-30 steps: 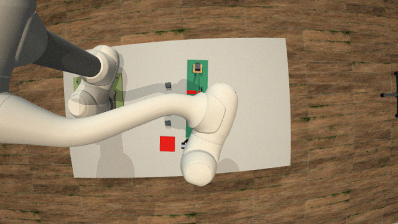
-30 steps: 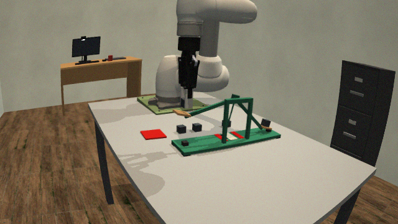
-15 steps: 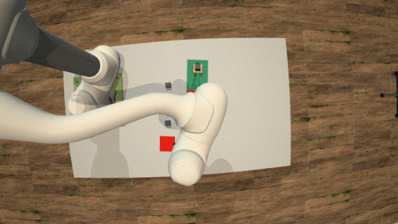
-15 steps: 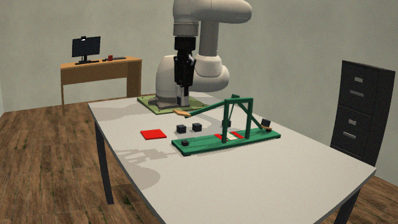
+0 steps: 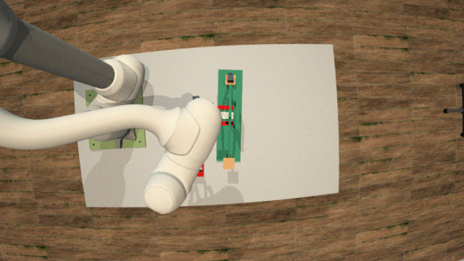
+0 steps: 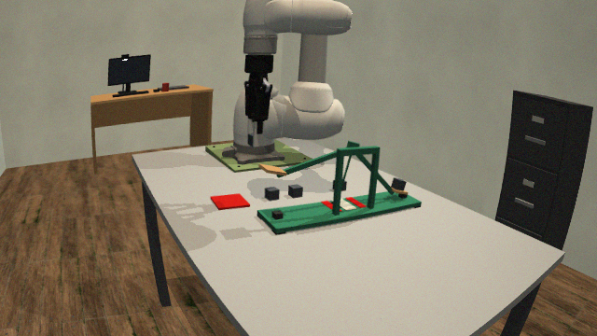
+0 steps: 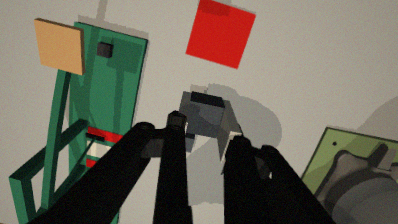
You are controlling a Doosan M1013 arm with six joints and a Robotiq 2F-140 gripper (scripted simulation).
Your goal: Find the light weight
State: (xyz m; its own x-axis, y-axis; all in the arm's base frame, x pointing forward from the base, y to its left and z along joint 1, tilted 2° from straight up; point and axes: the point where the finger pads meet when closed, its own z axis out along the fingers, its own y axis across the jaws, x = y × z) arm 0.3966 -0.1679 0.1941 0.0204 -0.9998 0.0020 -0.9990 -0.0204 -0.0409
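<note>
Looks like the sorting step: a dark weight (image 6: 251, 139) (image 7: 204, 118) is gripped in the tool (image 6: 255, 133) (image 7: 203, 108), and if it's the fake, it should be lowered onto the red dish (image 5: 201, 172) (image 6: 229, 202) (image 7: 220, 36), top view's seven o'clock.

The arm (image 5: 192, 130) (image 6: 308, 19) (image 7: 367, 202) has swung leftward in the top view, now covering most of the lower-centre dish (image 5: 201, 172) (image 6: 229, 202) (image 7: 221, 35).
</note>
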